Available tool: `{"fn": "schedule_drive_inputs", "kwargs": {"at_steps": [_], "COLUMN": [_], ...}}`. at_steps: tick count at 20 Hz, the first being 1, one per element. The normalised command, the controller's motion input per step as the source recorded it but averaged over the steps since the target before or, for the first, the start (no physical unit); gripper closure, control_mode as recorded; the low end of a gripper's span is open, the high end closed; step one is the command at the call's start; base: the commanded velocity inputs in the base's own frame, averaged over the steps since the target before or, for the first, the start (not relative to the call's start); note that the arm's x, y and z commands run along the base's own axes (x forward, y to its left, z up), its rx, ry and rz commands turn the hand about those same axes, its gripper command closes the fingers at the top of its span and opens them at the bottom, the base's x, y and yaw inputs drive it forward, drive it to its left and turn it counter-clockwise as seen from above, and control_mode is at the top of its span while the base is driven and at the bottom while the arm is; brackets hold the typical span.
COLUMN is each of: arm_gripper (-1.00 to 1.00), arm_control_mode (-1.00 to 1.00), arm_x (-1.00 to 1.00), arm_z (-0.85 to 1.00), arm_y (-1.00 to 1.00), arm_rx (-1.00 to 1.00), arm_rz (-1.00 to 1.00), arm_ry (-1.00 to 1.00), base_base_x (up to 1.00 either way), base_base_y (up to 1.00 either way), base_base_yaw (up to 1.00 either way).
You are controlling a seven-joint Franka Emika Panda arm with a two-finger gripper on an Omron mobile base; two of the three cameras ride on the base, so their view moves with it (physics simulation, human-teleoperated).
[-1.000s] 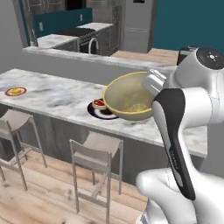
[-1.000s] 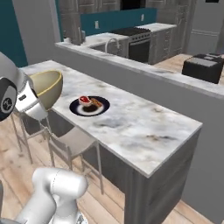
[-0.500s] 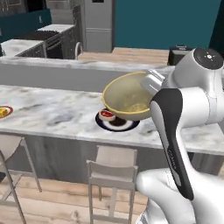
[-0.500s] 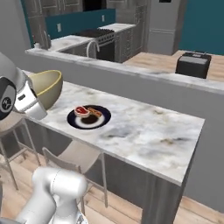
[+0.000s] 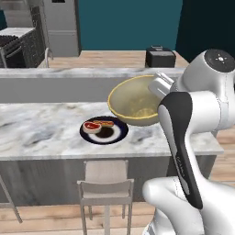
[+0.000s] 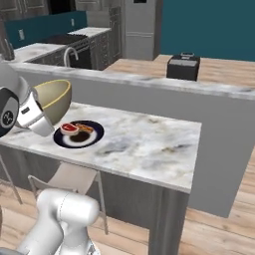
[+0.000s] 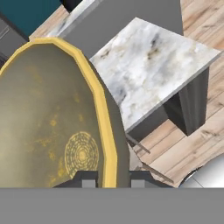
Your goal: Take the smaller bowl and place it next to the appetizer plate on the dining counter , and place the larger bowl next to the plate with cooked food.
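Dark round plate of red-and-white food lies on white-grey marble counter; two-finger gripper pinches wide yellowish-tan bowl's golden rim, bowl tilted above it.

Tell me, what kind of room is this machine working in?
Most likely a home kitchen: a marble dining counter with a stool beneath, a plate with cooked food, and a sink faucet behind.

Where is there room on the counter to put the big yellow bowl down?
The dining counter is bare from the plate with cooked food out to its far end. The gripper holds the larger bowl tilted in the air by that plate, the one crowded spot.
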Motion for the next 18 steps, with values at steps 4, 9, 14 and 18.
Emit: {"fn": "schedule_drive_inputs", "kwargs": {"at_steps": [4, 9, 14, 18], "arm_gripper": [1.0, 1.0, 1.0, 1.0], "arm_control_mode": [1.0, 1.0, 1.0, -1.0], "arm_x": [0.0, 0.0, 0.0, 0.14], "arm_z": [0.0, 0.0, 0.0, -0.08], "arm_y": [0.0, 0.0, 0.0, -0.03], "arm_rx": [0.0, 0.0, 0.0, 0.0], "arm_rz": [0.0, 0.0, 0.0, -0.04], "arm_ry": [0.0, 0.0, 0.0, 0.0], "base_base_x": [0.29, 0.36, 0.32, 0.04], "base_base_y": [0.28, 0.41, 0.43, 0.03], "base_base_yaw": [-0.32, -0.26, -0.17, -0.01]}}
